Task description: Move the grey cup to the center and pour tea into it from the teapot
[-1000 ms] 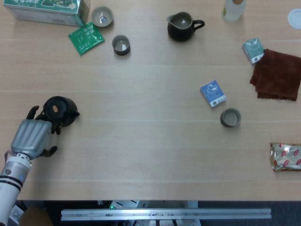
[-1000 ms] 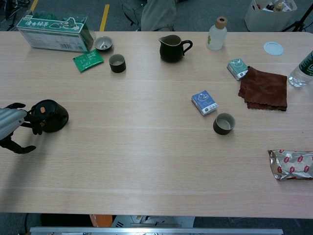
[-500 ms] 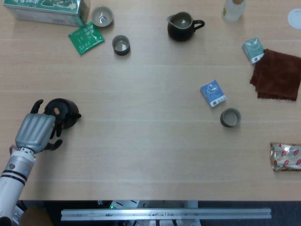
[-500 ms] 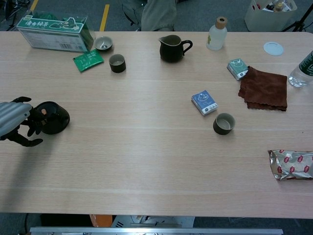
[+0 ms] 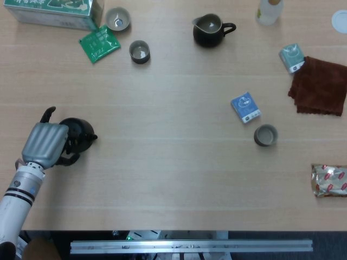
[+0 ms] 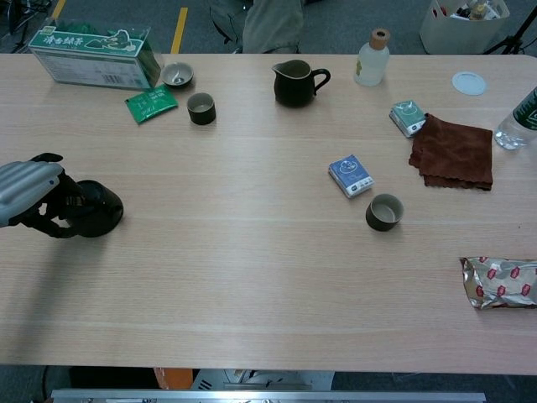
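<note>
The small grey-green ceramic cup (image 5: 265,135) stands on the right half of the pale wooden table (image 5: 173,179), just below a blue tea packet (image 5: 245,107) and well apart from the middle, so the first part of the task looks undone: nothing has brought it to the center, and the right hand shows in neither view. The squat black teapot (image 5: 80,134) sits upright on the table near the left edge, its spout pointing right. The silver-backed left hand (image 5: 46,143) lies over the pot's left side, with dark fingers (image 6: 52,220) curled around the body. It seems to have a grasp, though the hand itself hides the contact, so how firm the hold is cannot be judged. No pouring has begun. By my reading, what remains is nearly everything: shifting the cup, carrying the pot across, and tipping tea in.
</note>
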You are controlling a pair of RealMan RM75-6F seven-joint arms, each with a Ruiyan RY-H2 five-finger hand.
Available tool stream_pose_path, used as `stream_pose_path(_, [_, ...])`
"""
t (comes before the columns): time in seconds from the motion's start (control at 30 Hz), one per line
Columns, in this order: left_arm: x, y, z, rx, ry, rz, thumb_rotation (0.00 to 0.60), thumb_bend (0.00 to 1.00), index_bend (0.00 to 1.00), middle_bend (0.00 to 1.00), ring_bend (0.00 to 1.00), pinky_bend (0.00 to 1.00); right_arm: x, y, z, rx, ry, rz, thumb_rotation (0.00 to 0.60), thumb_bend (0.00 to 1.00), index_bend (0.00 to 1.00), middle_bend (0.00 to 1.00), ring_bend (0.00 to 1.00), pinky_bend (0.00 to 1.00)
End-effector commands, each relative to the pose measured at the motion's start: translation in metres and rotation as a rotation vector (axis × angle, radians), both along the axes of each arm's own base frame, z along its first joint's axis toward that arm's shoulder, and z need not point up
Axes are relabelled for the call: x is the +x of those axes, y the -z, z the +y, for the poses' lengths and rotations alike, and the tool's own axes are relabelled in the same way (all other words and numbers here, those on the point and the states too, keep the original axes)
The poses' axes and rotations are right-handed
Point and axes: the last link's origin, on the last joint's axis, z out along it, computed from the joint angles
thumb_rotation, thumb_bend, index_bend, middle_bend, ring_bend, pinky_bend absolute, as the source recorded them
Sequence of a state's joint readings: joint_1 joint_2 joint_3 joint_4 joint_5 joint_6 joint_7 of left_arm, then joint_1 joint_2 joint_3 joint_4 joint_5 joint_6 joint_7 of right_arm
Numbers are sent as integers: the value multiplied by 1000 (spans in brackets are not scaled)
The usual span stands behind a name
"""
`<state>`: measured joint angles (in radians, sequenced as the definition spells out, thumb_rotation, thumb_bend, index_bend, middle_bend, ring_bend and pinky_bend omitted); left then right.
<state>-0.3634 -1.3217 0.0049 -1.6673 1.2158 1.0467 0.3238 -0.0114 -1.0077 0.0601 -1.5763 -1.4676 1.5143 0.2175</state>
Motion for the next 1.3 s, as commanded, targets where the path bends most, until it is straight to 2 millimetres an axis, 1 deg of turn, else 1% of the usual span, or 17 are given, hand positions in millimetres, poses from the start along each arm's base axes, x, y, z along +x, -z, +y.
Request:
stream_pose_path(0.03, [1,-2,2,10,0,-6,449,218,815,873,657,52,0,0,0,-3,0,-1,600,202,196,220,87,121])
stream_pose_path(0.1, [2,-4,4,19,0,-12,371,201,832,885,667,52,0,-1,-1,-6,1,-1,600,202,196,220,87,121])
stream_pose_path(0.17, [3,-6,6,26,-3,-20,332,186,843,895,676,53,0,0,-1,-6,2,0,600,202,196,220,87,121])
stream_pose_path(0.23, [3,-8,7,31,-7,-26,273,172,851,902,680,53,0,0,-2,-6,2,-1,600,202,196,220,87,121])
stream_pose_path(0.27, [4,-9,7,32,-10,-30,227,164,854,904,682,52,0,0,-2,-5,2,-1,600,202,196,220,87,121])
stream_pose_path(0.3, [4,-10,8,36,-15,-38,194,160,855,905,684,52,0,0,-2,-5,2,-1,600,202,196,220,87,121])
stream_pose_path(0.37, [4,-11,9,43,-24,-50,140,153,859,908,688,52,0,0,-3,-6,2,-1,600,202,196,220,87,121])
stream_pose_path(0.57, [4,-15,12,75,-49,-77,27,152,906,950,725,52,0,0,-4,-6,1,-1,600,202,196,220,87,121])
stream_pose_path(0.63, [4,-17,14,96,-56,-82,41,152,927,969,743,52,1,0,-4,-7,0,-2,600,202,196,220,87,121])
stream_pose_path(0.7, [5,-19,16,123,-54,-84,74,152,950,990,765,52,1,0,-4,-7,0,-2,600,203,196,220,87,121])
stream_pose_path(0.73, [5,-20,16,136,-55,-86,80,152,958,995,773,53,1,0,-4,-7,0,-2,600,202,196,220,87,121])
stream_pose_path(0.8, [6,-22,17,158,-54,-92,83,152,973,1000,787,52,1,0,-4,-7,1,-2,600,202,196,220,87,121])
stream_pose_path(0.97, [8,-25,21,203,-57,-99,116,153,997,1000,813,52,2,0,-4,-8,-1,-2,600,203,196,220,87,121])
stream_pose_path(1.13, [10,-29,25,245,-54,-108,121,174,1000,1000,828,53,3,0,-4,-7,-7,-1,600,202,196,220,87,121])
stream_pose_path(1.3, [12,-32,27,282,-48,-115,181,203,1000,1000,841,55,5,1,-4,-2,-17,1,600,202,196,220,87,121])
